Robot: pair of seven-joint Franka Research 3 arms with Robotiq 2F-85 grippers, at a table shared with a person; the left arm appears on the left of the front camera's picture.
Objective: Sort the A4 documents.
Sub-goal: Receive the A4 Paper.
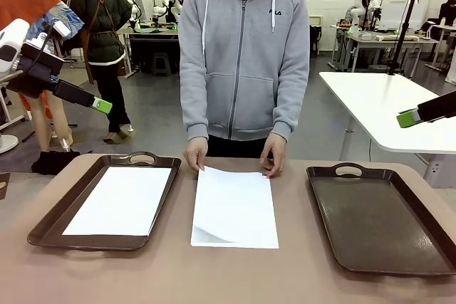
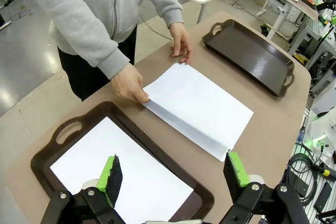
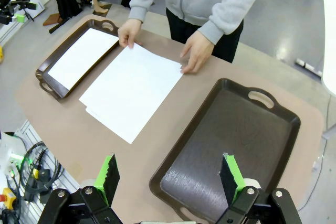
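Note:
White A4 documents [image 1: 235,208] lie on the tan table between two dark brown trays, the near left corner curled. A person in a grey hoodie rests both hands [image 1: 195,153] on their far edge. Another white sheet [image 1: 120,201] lies flat in the left tray [image 1: 50,218]. The right tray [image 1: 377,218] holds nothing. My left gripper [image 1: 102,105] hovers high above the table's left side, open; in the left wrist view the left gripper [image 2: 173,171] hangs over the left tray [image 2: 68,129]. My right gripper [image 1: 408,117] hovers high at the right, open; in the right wrist view the right gripper [image 3: 169,174] hangs above the right tray [image 3: 231,145].
A white table [image 1: 388,105] stands behind at the right. Bare tabletop [image 1: 214,275] runs along the near edge in front of the trays. Cables and equipment [image 3: 26,166] sit beside the table's near side.

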